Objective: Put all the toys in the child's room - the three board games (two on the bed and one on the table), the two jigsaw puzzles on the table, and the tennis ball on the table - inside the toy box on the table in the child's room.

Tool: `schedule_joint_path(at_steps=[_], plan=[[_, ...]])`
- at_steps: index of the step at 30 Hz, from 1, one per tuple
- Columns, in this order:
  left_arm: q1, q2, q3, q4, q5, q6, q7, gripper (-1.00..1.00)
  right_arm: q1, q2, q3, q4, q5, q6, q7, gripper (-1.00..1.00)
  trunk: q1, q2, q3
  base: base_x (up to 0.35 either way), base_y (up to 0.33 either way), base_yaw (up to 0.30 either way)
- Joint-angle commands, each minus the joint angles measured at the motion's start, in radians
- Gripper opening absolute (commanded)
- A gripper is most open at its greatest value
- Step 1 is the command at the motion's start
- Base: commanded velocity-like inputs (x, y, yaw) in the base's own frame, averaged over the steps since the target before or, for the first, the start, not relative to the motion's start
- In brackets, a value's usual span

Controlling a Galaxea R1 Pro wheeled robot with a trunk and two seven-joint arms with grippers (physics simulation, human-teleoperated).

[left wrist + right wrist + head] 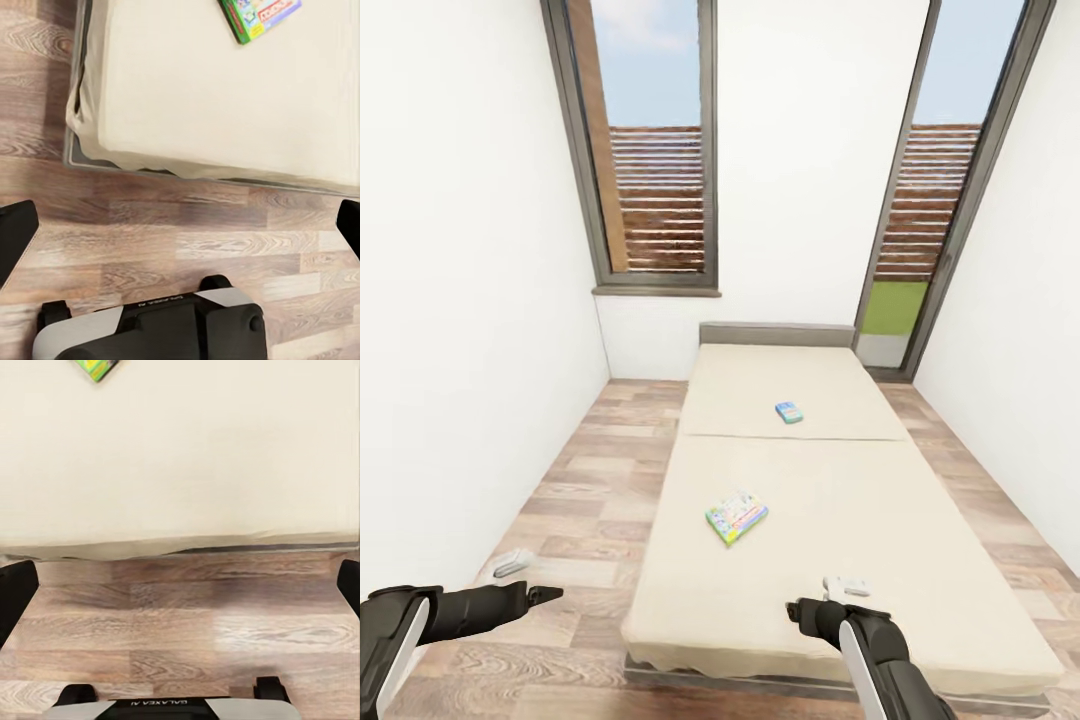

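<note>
Two board games lie on the beige bed (840, 500). The nearer board game (737, 517) is a colourful box with a green edge, lying askew mid-mattress. The farther board game (790, 411) is smaller and blue, near the head end. In the left wrist view, the left gripper (180, 232) hangs open over the wooden floor beside the bed's corner (210, 97), with the nearer game (259, 15) beyond it. The right gripper (180, 592) is open too, above the floor at the bed's foot edge (195, 457), and a corner of that game (97, 367) shows. The table, toy box, jigsaw puzzles and tennis ball are out of view.
White walls close in on both sides of a narrow room. A tall window (655, 150) and a glass door (920, 200) stand behind the bed. A strip of wooden floor (600, 470) runs along the bed's left side. My base (165, 326) shows below the grippers.
</note>
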Motion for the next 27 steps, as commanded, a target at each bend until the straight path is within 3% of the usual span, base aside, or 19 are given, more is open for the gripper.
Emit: schedule_joint_path(at_steps=[1,11,21,27], plan=[[-0.001,0.0,0.001,0.0,0.0,0.007,-0.004,1.0,-0.001,0.001,-0.001,-0.001,-0.011,0.004,-0.009,1.0,0.001,-0.002,-0.004,0.23,0.196,0.0],[-0.001,0.0,0.001,0.0,0.0,0.007,-0.004,1.0,-0.001,0.001,-0.001,-0.001,-0.011,0.004,-0.009,1.0,0.001,-0.002,-0.018,0.231,0.09,-0.012],[-0.001,0.0,0.001,0.0,0.001,0.007,-0.004,1.0,-0.001,0.001,-0.001,0.0,-0.011,0.003,-0.009,1.0,0.001,-0.002,-0.022,0.092,0.001,-0.202],[-0.001,0.0,0.001,0.0,0.001,0.006,-0.005,1.0,-0.001,0.001,-0.001,0.0,-0.011,0.002,-0.011,1.0,0.001,-0.002,-0.022,0.173,-0.038,-0.059]])
